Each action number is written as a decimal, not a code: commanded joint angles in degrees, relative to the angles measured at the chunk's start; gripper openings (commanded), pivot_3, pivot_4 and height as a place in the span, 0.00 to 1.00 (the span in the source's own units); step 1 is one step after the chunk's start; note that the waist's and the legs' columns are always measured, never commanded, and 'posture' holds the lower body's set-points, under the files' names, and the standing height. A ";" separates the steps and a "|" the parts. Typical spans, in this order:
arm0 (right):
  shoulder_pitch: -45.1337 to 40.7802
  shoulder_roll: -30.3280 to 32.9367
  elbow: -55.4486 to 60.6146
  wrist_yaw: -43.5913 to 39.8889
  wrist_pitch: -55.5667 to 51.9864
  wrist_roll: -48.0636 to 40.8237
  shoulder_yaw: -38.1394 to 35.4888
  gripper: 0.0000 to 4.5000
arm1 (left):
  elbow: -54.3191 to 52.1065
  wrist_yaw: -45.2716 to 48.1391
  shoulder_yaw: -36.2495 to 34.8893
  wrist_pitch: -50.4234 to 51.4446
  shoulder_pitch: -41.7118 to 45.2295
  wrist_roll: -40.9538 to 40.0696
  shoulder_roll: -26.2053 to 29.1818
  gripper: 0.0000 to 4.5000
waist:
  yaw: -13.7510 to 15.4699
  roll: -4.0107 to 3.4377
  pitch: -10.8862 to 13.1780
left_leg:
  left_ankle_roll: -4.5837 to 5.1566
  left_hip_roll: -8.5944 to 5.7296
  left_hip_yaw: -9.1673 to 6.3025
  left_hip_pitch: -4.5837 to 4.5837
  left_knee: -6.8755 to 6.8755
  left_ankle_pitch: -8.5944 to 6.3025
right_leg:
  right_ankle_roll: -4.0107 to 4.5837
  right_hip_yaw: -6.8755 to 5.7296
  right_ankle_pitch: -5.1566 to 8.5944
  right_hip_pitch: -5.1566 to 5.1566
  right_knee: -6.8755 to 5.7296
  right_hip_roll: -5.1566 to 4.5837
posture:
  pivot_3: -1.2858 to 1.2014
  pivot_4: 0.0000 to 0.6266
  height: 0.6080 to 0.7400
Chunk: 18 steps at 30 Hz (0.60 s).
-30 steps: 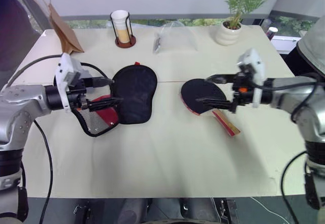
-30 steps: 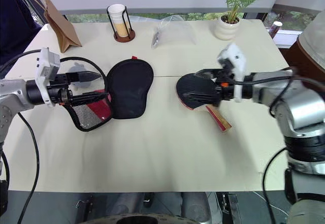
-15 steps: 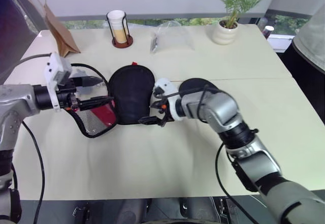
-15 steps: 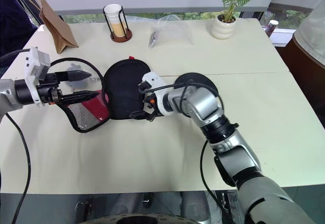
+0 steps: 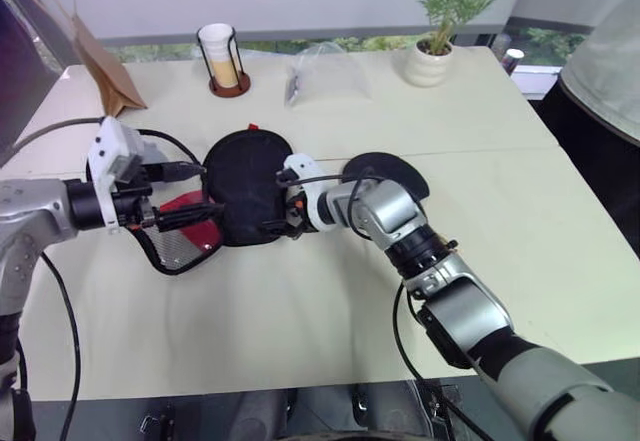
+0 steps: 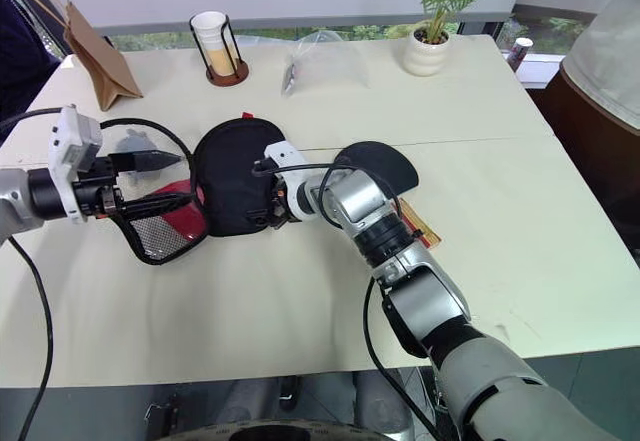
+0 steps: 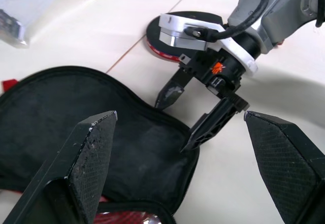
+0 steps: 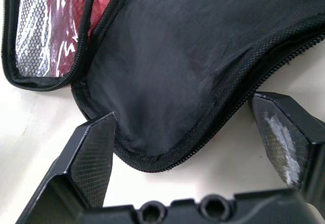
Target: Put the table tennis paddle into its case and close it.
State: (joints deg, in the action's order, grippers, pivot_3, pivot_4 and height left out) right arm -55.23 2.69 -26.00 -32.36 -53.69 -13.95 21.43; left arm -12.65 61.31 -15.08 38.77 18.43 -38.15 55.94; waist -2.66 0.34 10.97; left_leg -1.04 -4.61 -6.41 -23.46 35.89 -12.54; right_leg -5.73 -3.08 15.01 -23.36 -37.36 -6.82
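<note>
A: Right wrist view: the right hand stands open, its fingers either side of the case rim near the narrow end, not yet closed on it.

B: Step in hand?

A: Judged: securing the case for loading. The left hand, also open, sits at centre left of the left eye frame, by the red mesh flap. The paddle lies on the surface at frame centre, behind the right arm, outside the case.

B: Next move?

A: Pinch the rim. The zipper teeth are plain in the wrist view; the head views lack them.
</note>
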 commanded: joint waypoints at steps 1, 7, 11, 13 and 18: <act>-0.57 -1.12 -3.19 0.06 1.84 2.59 0.52 0.81 | -1.82 -0.32 -2.58 -0.16 0.15 -0.75 0.94 0.93 | 0.00 0.00 0.00 | -0.01 0.10 0.02 0.02 -0.01 0.00 | 0.05 0.00 -0.03 0.00 0.00 0.08 | 0.52 0.24 1.00; 1.06 -0.46 -3.92 -1.25 5.25 7.93 4.26 0.13 | -2.05 -0.61 -2.58 -0.39 0.04 -0.56 0.94 0.93 | 0.01 0.00 0.00 | -0.06 0.27 0.05 0.02 -0.07 0.04 | 0.15 0.02 -0.09 -0.08 0.01 0.27 | 0.52 0.24 1.00; 2.83 1.04 -1.02 -2.70 4.66 9.78 5.55 0.01 | -1.90 -0.70 -2.41 -0.57 0.16 -0.41 0.87 0.93 | 0.10 0.00 -0.01 | -0.08 0.27 0.08 0.07 -0.16 0.05 | 0.16 0.06 -0.09 -0.09 0.02 0.27 | 0.52 0.24 1.00; 4.06 2.46 2.05 -3.48 3.23 9.89 5.41 0.01 | -1.78 -0.75 -2.29 -0.72 0.27 -0.31 0.76 0.93 | 0.23 0.00 -0.01 | -0.09 0.27 0.08 0.06 -0.16 0.05 | 0.16 0.06 -0.09 -0.09 0.03 0.27 | 0.52 0.24 1.00; 7.85 10.56 14.54 -8.19 -0.79 9.44 6.13 0.01 | -1.31 -0.79 -1.67 -1.29 0.63 0.10 0.43 0.93 | 0.86 0.00 -0.02 | -0.09 0.22 0.08 0.06 -0.15 0.05 | 0.15 0.04 -0.09 -0.09 0.13 0.18 | 0.52 0.24 1.00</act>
State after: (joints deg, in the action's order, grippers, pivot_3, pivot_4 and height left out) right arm -49.01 10.33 -14.36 -38.74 -51.45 -4.88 26.53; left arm -13.54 60.74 -15.06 38.39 18.41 -38.01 55.91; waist -1.80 0.34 10.95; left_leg -1.13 -4.41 -6.33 -23.40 35.74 -12.49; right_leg -5.59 -3.03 14.91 -23.45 -37.21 -6.65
